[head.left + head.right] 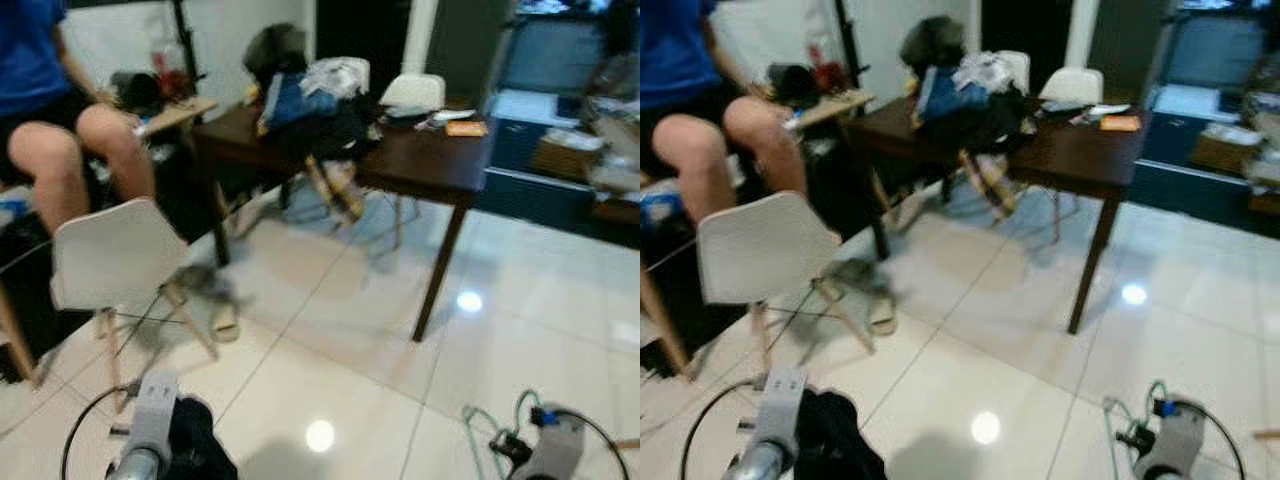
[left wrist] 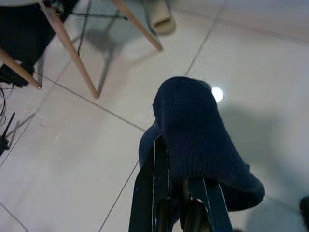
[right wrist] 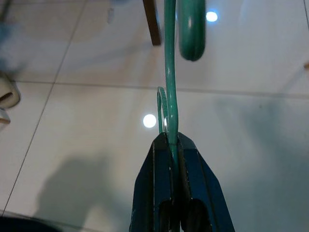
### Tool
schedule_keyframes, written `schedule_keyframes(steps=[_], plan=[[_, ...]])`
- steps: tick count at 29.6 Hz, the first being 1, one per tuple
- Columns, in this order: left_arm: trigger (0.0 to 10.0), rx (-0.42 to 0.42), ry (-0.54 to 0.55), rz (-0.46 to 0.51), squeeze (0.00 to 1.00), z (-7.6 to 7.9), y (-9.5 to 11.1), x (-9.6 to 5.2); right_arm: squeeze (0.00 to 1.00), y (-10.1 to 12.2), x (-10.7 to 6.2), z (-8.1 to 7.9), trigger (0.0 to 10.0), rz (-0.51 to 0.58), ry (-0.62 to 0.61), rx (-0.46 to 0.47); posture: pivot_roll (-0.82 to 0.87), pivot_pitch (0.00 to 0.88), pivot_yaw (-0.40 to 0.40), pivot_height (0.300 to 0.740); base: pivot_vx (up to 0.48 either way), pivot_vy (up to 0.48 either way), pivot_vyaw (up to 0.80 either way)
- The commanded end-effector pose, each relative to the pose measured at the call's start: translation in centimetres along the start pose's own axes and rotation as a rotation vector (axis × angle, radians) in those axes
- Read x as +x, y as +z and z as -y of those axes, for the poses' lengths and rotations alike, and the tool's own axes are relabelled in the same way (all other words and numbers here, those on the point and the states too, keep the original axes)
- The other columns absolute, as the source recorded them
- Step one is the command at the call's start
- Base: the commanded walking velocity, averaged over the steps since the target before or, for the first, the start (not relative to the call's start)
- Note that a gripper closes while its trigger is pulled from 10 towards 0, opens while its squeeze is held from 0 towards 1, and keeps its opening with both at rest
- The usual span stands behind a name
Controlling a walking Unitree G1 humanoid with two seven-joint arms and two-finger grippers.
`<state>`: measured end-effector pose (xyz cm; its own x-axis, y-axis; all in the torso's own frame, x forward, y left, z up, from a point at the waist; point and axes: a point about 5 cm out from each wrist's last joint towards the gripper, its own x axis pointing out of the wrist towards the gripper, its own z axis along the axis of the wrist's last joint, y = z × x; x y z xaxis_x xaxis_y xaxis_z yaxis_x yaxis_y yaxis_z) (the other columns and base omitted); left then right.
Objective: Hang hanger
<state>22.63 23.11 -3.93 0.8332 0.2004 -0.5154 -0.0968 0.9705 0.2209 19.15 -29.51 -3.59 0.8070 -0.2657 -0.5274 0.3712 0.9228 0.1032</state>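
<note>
A green wire hanger [image 3: 170, 72] is pinched between the fingers of my right gripper [image 3: 169, 139], which is shut on it. Its hook [image 3: 191, 29] curls above the white floor. In the eye views the hanger [image 1: 482, 425] shows as green loops beside my right wrist [image 1: 555, 450], low on the right. My left gripper [image 2: 169, 142] is shut on a dark navy knitted garment [image 2: 193, 125] that drapes over its fingers. That garment [image 1: 195, 440] hangs as a dark bundle by my left wrist [image 1: 150, 420], low on the left.
A white chair [image 1: 115, 250] with wooden legs stands close on the left, a slipper [image 1: 225, 320] beside it. A person [image 1: 60, 130] sits behind it. Ahead is a dark table [image 1: 430, 165] piled with clothes [image 1: 310, 100]. White tiled floor [image 1: 330, 340] lies between.
</note>
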Motion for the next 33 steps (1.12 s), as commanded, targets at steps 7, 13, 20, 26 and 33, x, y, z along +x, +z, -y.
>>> schedule_keyframes(steps=[7, 13, 20, 26, 33], plan=[[10.0, -0.037, 0.042, 0.045, 0.00, -0.76, 0.97, 0.29, 0.00, -0.42, -0.12, 0.02, 10.0, -0.016, 0.000, 0.000, -0.03, 0.002, 0.039, 0.740, 0.000, 0.000, -0.80], [10.0, -0.040, 0.018, 0.052, 0.00, -0.55, 1.00, 0.26, 0.00, -0.43, -0.12, 0.05, 10.0, -0.016, -0.001, 0.001, -0.03, 0.001, 0.036, 0.740, 0.000, 0.000, -0.80], [10.0, -0.070, 0.005, 0.072, 0.00, -0.53, 1.15, 0.22, 0.00, -0.20, -0.12, -0.15, 10.0, 0.007, 0.017, -0.034, -0.03, 0.001, 0.036, 0.740, 0.036, 0.000, -0.66], [10.0, -0.073, 0.011, 0.082, 0.00, -0.60, 1.27, 0.21, 0.00, -0.17, -0.11, -0.29, 10.0, 0.008, 0.029, -0.054, -0.03, 0.005, 0.042, 0.740, 0.321, 0.000, 0.00], [10.0, -0.078, 0.001, 0.085, 0.00, -0.64, 1.33, 0.23, 0.00, -0.20, -0.11, -0.33, 10.0, 0.011, 0.027, -0.048, -0.03, 0.004, 0.044, 0.740, 0.412, 0.000, 0.00]])
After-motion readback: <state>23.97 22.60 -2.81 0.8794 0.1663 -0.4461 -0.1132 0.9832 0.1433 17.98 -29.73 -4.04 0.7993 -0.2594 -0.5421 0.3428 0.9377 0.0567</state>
